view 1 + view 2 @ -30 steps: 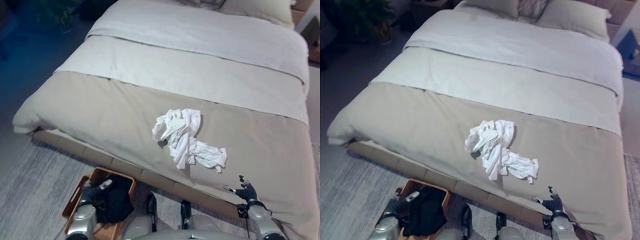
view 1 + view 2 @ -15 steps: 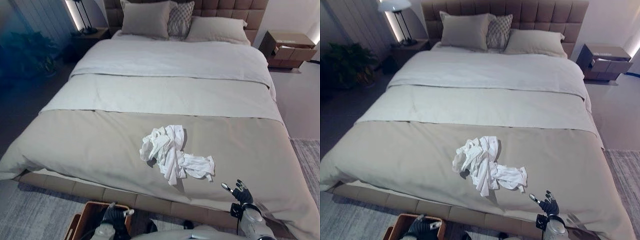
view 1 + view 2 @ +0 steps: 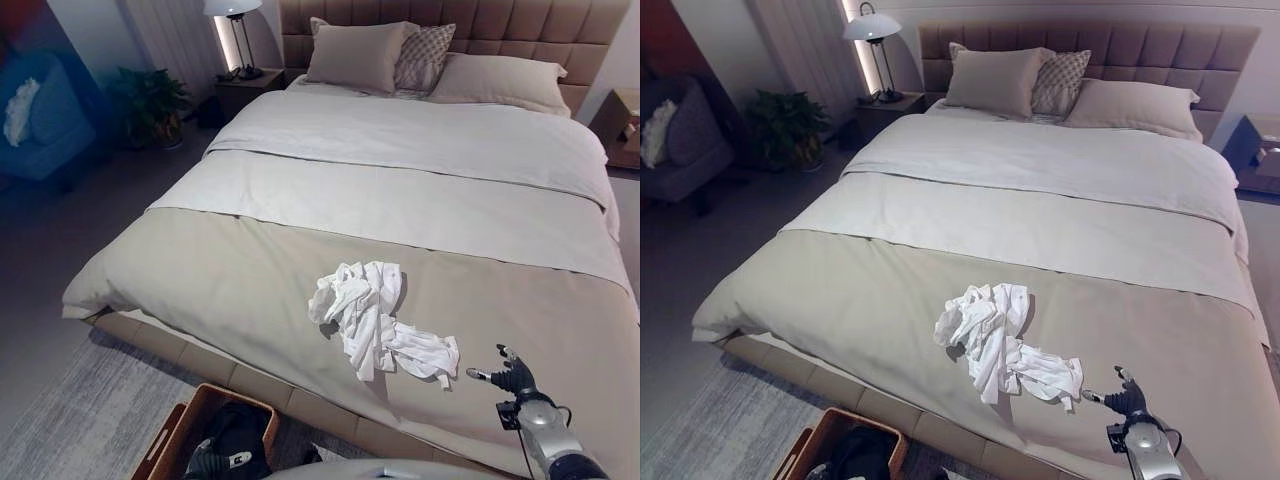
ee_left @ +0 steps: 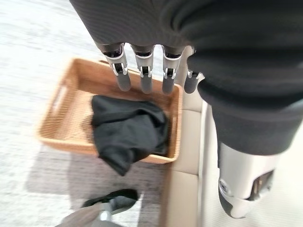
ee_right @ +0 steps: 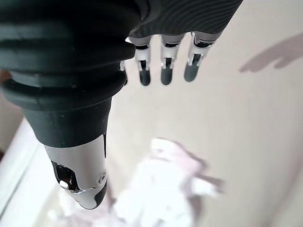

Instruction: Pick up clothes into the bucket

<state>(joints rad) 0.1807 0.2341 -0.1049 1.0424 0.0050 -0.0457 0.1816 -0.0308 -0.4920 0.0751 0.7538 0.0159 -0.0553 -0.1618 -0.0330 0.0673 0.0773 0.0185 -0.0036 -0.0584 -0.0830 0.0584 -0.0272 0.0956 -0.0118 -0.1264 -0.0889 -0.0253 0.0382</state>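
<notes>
On the bed (image 3: 250, 270), left eye view: a crumpled heap of white clothes (image 3: 378, 312) lies on the beige cover near the foot edge, with one trailing piece reaching toward the right hand (image 3: 513, 378). That hand hovers just beyond the trailing end, near it but apart from it, fingers spread and holding nothing. Below the foot edge of the bed, on the grey rug (image 3: 80, 420), stands a brown woven basket (image 3: 180, 430) with a black garment (image 3: 235, 440) inside; the left hand (image 3: 215, 462) sits right over the basket's contents. Pillows (image 3: 365, 55) lie at the head of the bed; a lamp (image 3: 232, 10), a potted plant (image 3: 150, 100) and a blue armchair (image 3: 45, 120) stand off the bed's left side. Right eye view: same layout, white clothes (image 3: 1000, 335) between the bed's centre and its foot edge, right hand (image 3: 1127, 397) close beside the loose end, not touching. Left wrist view: left hand's fingers (image 4: 145, 71) hang straight and relaxed above the basket (image 4: 61, 137), empty; the black garment (image 4: 128, 130) fills the basket's middle and drapes over its near rim. Right wrist view: right hand's fingers (image 5: 165, 66) extended, released, over bare bed cover; the white clothes (image 5: 161, 189) lie behind the hand, apart from the fingertips.
</notes>
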